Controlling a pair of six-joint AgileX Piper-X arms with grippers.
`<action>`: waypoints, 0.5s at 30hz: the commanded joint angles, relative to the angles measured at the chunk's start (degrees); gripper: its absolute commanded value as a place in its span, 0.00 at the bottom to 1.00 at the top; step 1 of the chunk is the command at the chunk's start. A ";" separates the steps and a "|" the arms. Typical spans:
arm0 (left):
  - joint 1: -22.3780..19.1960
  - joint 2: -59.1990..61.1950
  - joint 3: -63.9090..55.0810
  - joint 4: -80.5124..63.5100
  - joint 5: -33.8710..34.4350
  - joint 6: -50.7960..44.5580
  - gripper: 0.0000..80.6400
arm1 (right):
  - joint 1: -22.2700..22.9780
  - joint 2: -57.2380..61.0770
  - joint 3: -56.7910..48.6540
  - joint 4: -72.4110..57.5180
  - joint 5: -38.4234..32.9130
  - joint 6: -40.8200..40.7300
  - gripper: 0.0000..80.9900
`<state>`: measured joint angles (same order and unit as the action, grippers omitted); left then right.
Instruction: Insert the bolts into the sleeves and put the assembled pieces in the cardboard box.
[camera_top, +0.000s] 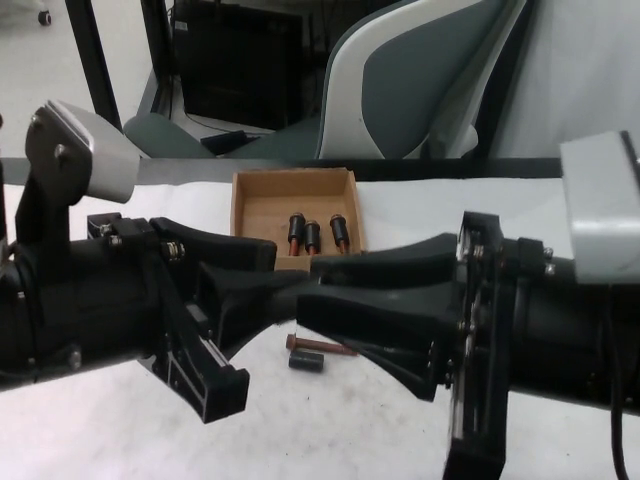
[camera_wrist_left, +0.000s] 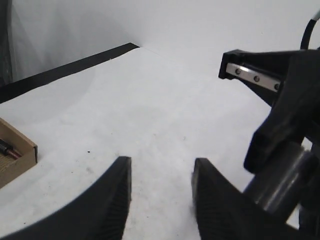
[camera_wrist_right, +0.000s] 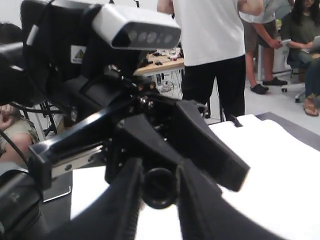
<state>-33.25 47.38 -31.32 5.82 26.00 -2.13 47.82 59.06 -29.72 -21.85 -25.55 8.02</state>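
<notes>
Now we note our right hand (camera_wrist_right: 159, 171) clamped on a dark sleeve (camera_wrist_right: 159, 189), our left hand (camera_wrist_left: 161, 167) open-fingered, facing it; a bolt (camera_top: 300, 341) lies on the table (camera_top: 330, 425).

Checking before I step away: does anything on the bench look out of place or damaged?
Nothing stands out. Three assembled pieces lie side by side in the box, a bolt and a sleeve lie loose on the bench, not yet joined, and the right hand holds a second sleeve.
</notes>
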 joint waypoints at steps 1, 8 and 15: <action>0.00 -0.45 -0.37 -0.89 -1.13 -0.08 0.48 | -0.10 -0.30 -0.49 0.33 -0.34 -0.08 0.00; 0.00 -0.45 -0.37 -0.99 -1.27 -0.08 0.48 | -0.10 -0.30 -0.49 5.39 -0.34 -0.08 0.00; 0.00 -0.45 -0.37 1.83 -17.04 5.01 0.48 | -0.10 -0.30 -0.49 16.96 0.62 -0.25 0.00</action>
<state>-33.25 47.38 -31.32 6.49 14.30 1.01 47.82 59.06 -29.72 -9.06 -25.34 8.02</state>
